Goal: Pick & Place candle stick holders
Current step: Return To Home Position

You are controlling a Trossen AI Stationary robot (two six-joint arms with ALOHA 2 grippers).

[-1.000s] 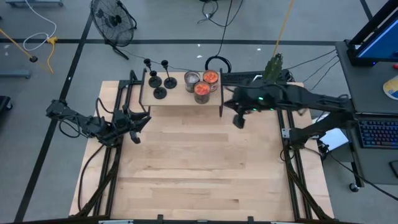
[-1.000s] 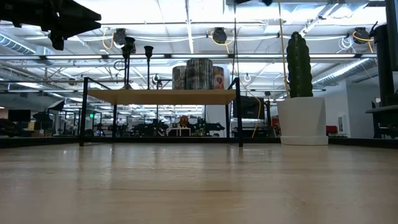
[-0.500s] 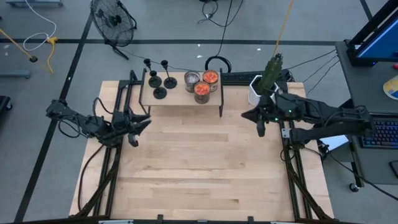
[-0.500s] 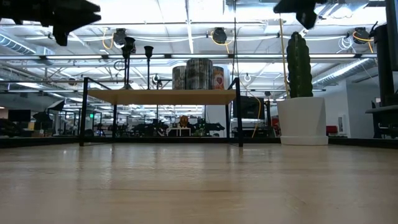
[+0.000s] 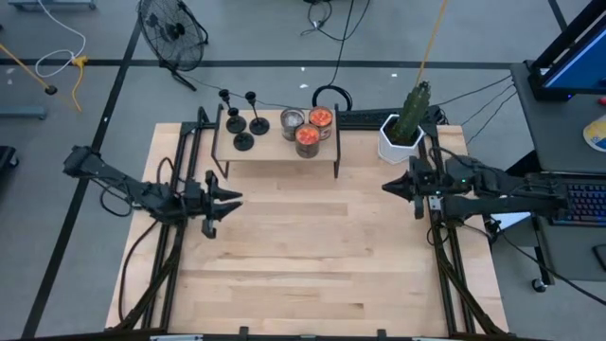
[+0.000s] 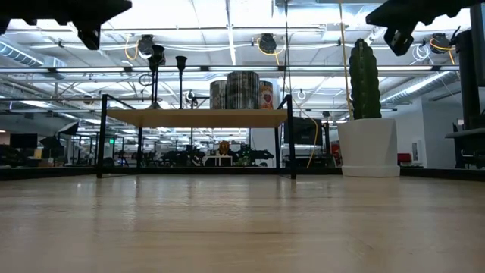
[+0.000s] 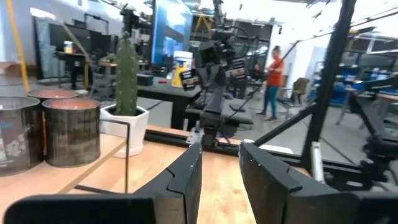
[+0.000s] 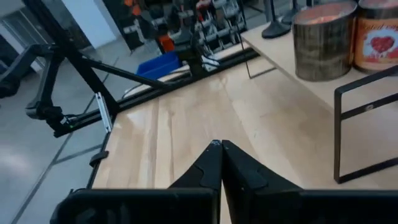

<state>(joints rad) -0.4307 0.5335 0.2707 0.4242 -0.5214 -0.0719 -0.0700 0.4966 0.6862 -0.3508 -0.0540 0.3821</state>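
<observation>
Currently the left hand [image 7: 221,152] hovers above the left side of the surface [image 5: 303,256], in front of the shelf [image 5: 275,153]. Its fingers stand apart with a clear gap and nothing between them. The right hand [image 8: 220,146] hovers near the right edge of the surface, beside the potted cactus [image 5: 401,133]. Its fingers are pressed together and it carries nothing.

All three candle stick holders [image 5: 243,140] stand upright on the left part of the shelf top, close together. Three candles [image 5: 308,138] are grouped just to their right on the same board.

Handling notes, by judgement:
- Each holder looks rigid and light, with most of its weight in the disc base.
- The thin stem gives little contact area and the matte finish may slip, so close squarely across it.
- Take hold low on the stem, just above the disc, to limit tilt.
- The holders stand close together, so an approach from above seems least likely to knock a neighbour.
</observation>
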